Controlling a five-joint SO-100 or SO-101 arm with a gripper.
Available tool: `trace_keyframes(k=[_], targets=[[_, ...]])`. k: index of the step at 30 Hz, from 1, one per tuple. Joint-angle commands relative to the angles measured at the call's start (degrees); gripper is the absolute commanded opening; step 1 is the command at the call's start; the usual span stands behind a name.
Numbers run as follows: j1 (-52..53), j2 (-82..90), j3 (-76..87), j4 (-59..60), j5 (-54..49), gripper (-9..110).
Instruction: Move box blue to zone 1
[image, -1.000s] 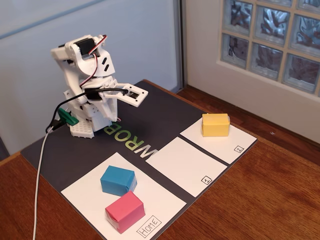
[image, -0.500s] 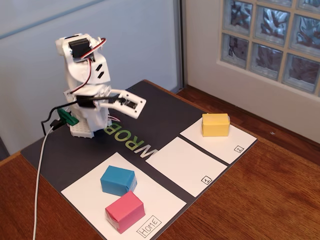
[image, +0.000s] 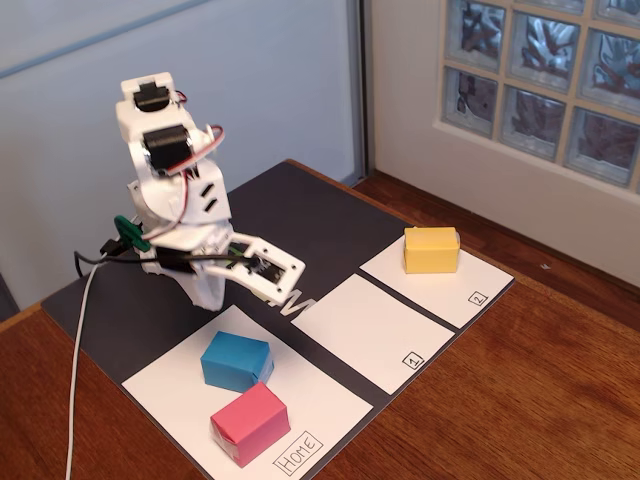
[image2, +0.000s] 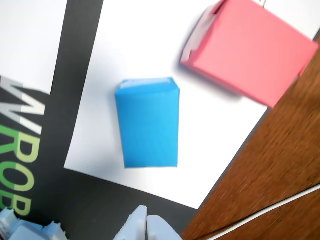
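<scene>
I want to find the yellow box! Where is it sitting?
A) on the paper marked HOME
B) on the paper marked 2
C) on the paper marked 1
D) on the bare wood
B: in the fixed view the yellow box sits on the white sheet marked 2, far from the others.

the box blue (image: 236, 361) looks wrapped in matt paper, smooth, with a folded seam showing at its upper edge in the wrist view (image2: 148, 121). the pink box (image: 250, 422) has the same matt paper skin (a paler flap shows at one end). zone 1 (image: 372, 331) is plain white paper on a dark matt mat (image: 330, 220). the table (image: 520, 400) is brown wood with a soft sheen. the arm (image: 170, 190) is white plastic, smooth.
</scene>
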Motion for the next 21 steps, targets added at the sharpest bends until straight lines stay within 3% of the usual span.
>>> trace_keyframes(k=[1, 10, 15, 21], targets=[[-1.23, -4.48, -4.57, -1.93, -0.53, 0], [-3.34, -10.2, -5.63, -1.85, -5.01, 3], [-4.31, -9.49, -5.63, -0.88, -4.75, 25], [-4.75, -7.91, -5.19, 0.62, -3.78, 42]])
